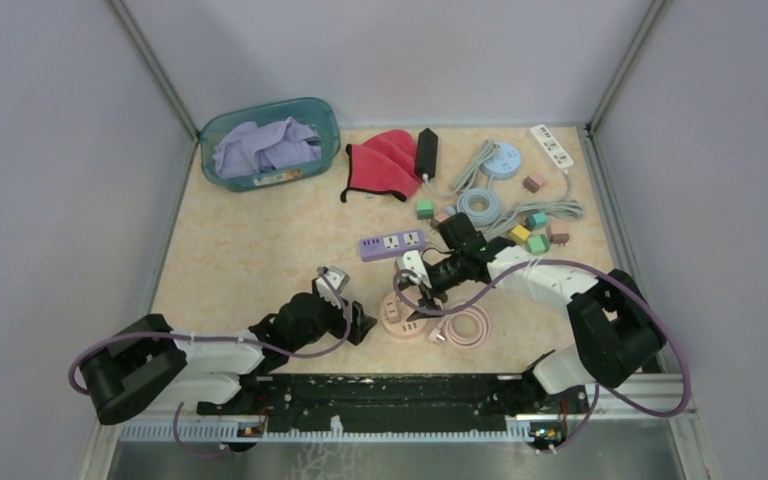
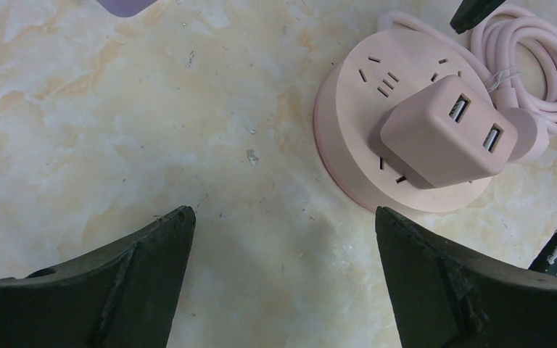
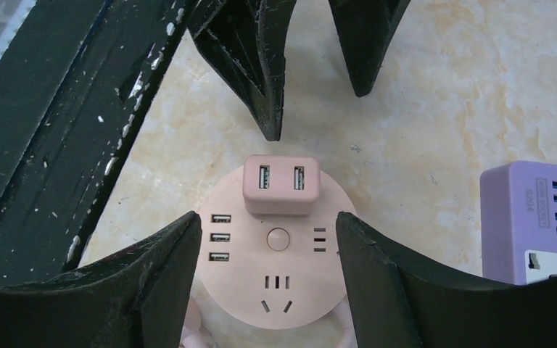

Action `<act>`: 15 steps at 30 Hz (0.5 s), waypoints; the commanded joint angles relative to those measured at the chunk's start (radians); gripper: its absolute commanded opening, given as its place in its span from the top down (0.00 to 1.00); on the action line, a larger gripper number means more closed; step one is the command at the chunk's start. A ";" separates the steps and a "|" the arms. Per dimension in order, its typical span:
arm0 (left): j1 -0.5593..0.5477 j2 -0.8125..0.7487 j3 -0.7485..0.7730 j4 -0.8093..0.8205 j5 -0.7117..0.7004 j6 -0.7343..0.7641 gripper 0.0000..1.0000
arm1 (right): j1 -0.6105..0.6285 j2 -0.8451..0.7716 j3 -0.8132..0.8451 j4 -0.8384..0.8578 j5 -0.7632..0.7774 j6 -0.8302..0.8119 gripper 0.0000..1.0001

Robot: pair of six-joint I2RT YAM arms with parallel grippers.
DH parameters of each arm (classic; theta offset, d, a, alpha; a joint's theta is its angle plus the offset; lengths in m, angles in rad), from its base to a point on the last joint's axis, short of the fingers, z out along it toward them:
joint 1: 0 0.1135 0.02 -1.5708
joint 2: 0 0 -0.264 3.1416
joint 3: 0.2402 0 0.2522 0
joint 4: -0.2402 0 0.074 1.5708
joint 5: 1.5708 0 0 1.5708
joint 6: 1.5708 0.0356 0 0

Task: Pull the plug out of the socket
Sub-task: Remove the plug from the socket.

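The socket [image 1: 403, 322] is a round pink power hub lying flat on the table near the front. The plug [image 1: 400, 311], a pink cube adapter with two USB ports, sits plugged into its top. In the right wrist view my right gripper [image 3: 267, 217] hovers open over the socket [image 3: 275, 283], one finger off each side, and the plug [image 3: 279, 185] lies just beyond the fingertips. My left gripper [image 2: 283, 210] is wide open over bare table. From there the socket [image 2: 359, 109] and plug [image 2: 446, 134] lie ahead to the right. In the top view the left gripper [image 1: 360, 324] sits just left of the socket and the right gripper [image 1: 422, 292] just behind it.
A purple power strip [image 1: 391, 244] lies behind the socket. The pink cable coil [image 1: 466, 326] rests to the socket's right. A black rail [image 1: 390, 390] runs along the near edge. At the back are a teal basket [image 1: 270, 143], a red cloth [image 1: 385, 160], more strips and small blocks.
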 commanded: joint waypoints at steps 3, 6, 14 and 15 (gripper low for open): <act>0.005 0.023 0.022 0.022 -0.011 -0.031 0.01 | 0.023 0.010 0.056 -0.004 0.010 -0.030 0.31; 0.006 0.020 0.021 0.020 -0.018 -0.030 0.02 | 0.028 0.011 0.059 -0.008 0.015 -0.030 0.30; 0.007 0.004 0.002 0.019 -0.040 -0.036 0.02 | 0.038 0.015 0.064 -0.015 0.020 -0.031 0.29; 0.007 0.002 0.000 0.020 -0.042 -0.037 0.02 | 0.039 0.015 0.065 -0.017 0.019 -0.031 0.29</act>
